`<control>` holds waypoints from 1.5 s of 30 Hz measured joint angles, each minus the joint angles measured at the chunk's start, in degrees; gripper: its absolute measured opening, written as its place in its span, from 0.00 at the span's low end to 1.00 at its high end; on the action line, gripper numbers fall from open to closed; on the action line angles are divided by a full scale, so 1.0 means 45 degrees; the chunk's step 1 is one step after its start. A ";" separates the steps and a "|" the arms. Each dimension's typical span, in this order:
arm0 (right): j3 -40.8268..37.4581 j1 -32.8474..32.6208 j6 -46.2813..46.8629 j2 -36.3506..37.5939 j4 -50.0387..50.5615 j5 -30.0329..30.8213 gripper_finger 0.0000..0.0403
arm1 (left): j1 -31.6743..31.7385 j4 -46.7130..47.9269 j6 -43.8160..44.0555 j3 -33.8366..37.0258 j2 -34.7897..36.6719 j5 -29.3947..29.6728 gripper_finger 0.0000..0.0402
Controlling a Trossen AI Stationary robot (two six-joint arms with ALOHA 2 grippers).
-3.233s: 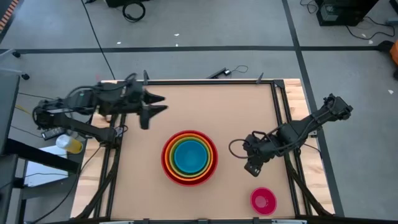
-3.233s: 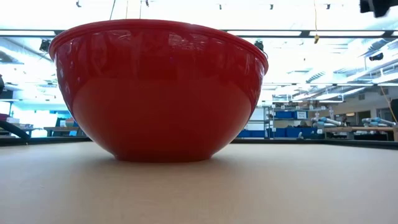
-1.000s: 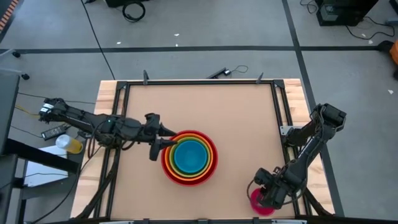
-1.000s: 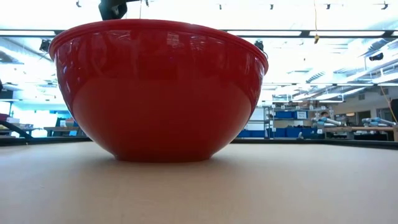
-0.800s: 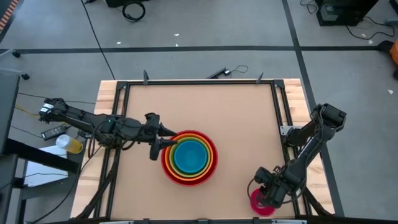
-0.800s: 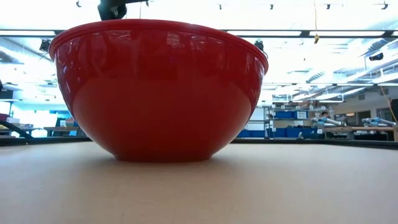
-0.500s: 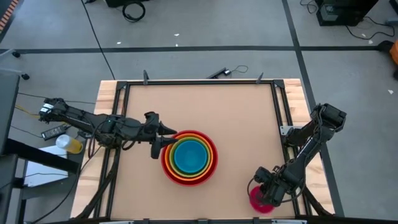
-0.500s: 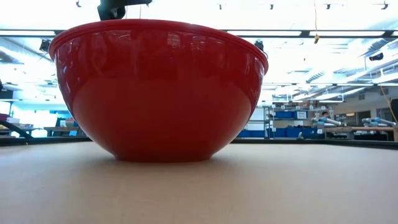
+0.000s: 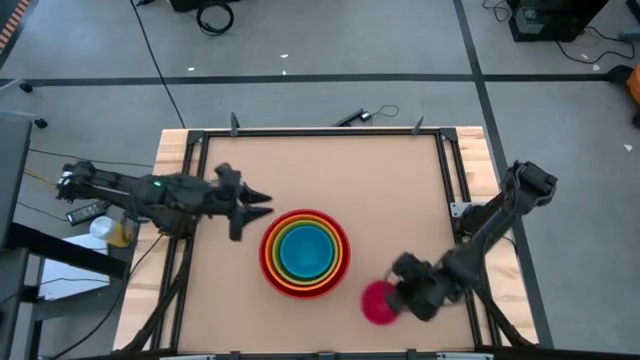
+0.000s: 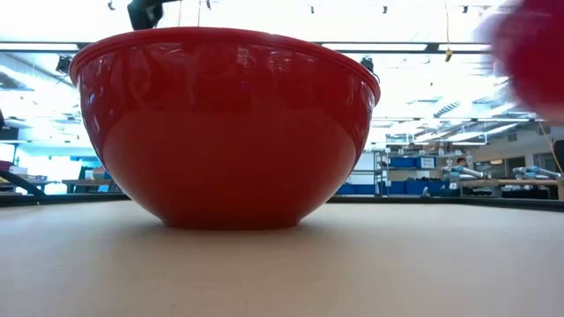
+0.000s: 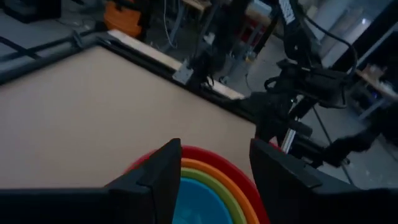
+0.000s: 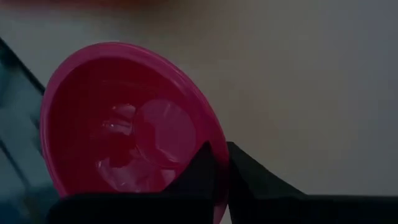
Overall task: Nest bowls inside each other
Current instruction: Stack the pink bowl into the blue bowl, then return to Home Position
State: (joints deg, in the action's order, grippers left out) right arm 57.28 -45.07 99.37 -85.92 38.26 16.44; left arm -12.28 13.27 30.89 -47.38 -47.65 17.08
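Observation:
The red bowl (image 9: 268,262) stands on the table's middle with the orange (image 9: 276,268), green and blue (image 9: 304,252) bowls nested in it. In the low view its red wall (image 10: 225,123) fills the left half. My left gripper (image 9: 250,205) hovers open just left of this stack and touches nothing; its wrist view shows the stack's rims (image 11: 211,158) below its fingers. The small pink bowl (image 9: 376,302) hangs right of the stack, with my right gripper (image 9: 398,296) shut on it. It shows as a pink blur (image 10: 529,44) high in the low view. My right gripper pinches the pink bowl's rim (image 12: 210,134), one finger inside the bowl and one outside. The fingers (image 12: 249,177) slant down from the table's right side onto the rim's right part. The bowl is lifted clear of the table, its hollow toward the wrist camera.
A black frame rail (image 9: 445,170) borders the tabletop. Bare table (image 9: 330,170) lies beyond the stack and to its near left. Cables and gear lie on the floor past the far edge.
My right gripper has taken hold of the pink bowl near the table's near right corner, lifted it clear and carried it left toward the stack. My left gripper has drawn back from the stack's left rim, toward the table's left and far edges.

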 joint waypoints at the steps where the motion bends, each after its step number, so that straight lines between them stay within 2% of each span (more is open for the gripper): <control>1: 0.0336 0.0471 -0.0392 0.0126 0.0301 0.0367 0.06 | 0.0178 0.0347 -0.0003 -0.0011 0.0422 0.0006 0.48; 4: 0.1585 0.1908 -0.2078 0.0389 0.1271 0.1197 0.06 | 0.0850 0.1282 -0.0016 -0.0013 0.1575 0.0287 0.48; 7: 0.2877 0.3582 -0.4815 0.0425 0.1575 0.1363 0.05 | 0.1606 0.1602 -0.0192 -0.0013 0.2385 0.0298 0.48; 12: 0.4104 0.6611 -0.9083 -0.0224 0.0580 -0.0032 0.07 | 0.2291 0.2032 -0.0835 -0.0013 0.2999 -0.0083 0.48; 17: 0.4848 0.8394 -1.1265 -0.1927 -0.1553 -0.2245 0.06 | 0.2490 0.3540 -0.1045 -0.0013 0.3341 -0.0459 0.48; 22: 0.6128 0.8648 -1.2224 -0.3899 -0.1598 -0.3211 0.07 | 0.2480 0.4905 -0.0773 -0.0013 0.3605 -0.0490 0.48; 26: 0.6838 0.8643 -1.2559 -0.5078 -0.1521 -0.3677 0.07 | 0.2480 0.5066 -0.0954 -0.0013 0.3628 -0.0490 0.48; 33: 0.7085 0.8580 -1.1999 -0.5926 -0.0381 -0.3914 0.10 | 0.2490 0.5057 -0.1054 -0.0013 0.3602 -0.0490 0.48; 39: 0.7080 0.8614 -1.2337 -0.5836 0.0024 -0.4252 0.31 | 0.2490 0.4960 -0.0601 -0.0013 0.3598 -0.0400 0.48; 45: 0.7075 0.8727 -1.1908 -0.4900 0.0747 -0.3074 0.52 | 0.2490 0.4424 -0.0374 -0.0009 0.3593 -0.0397 0.48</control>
State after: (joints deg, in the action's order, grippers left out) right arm 89.12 -5.80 45.78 -107.97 41.62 2.61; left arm -1.08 33.18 29.21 -47.42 -31.48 15.29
